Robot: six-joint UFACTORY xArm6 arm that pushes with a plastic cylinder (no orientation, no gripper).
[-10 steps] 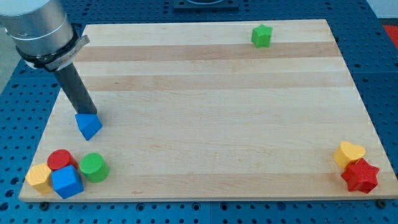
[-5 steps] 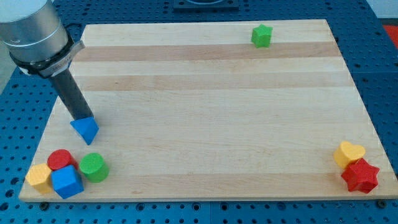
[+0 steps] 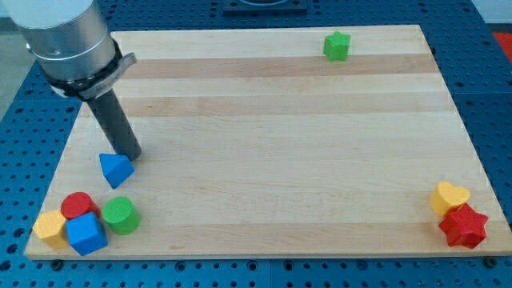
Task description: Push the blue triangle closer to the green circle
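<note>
My tip [image 3: 130, 155] sits just at the blue triangle's [image 3: 115, 169] one o'clock; green circle [image 3: 120, 214] lies near, at the triangle's six o'clock; no jaws on this rod

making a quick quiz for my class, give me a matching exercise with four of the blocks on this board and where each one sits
Things:
1. green star
2. blue triangle
3. red star
4. blue cube

Places:
A. bottom right corner of the view, just below the yellow heart
B. near the view's top edge, alone
C. bottom left cluster, beside the green circle
D. left side, just below my tip

Pairs: 1-B, 2-D, 3-A, 4-C
</note>
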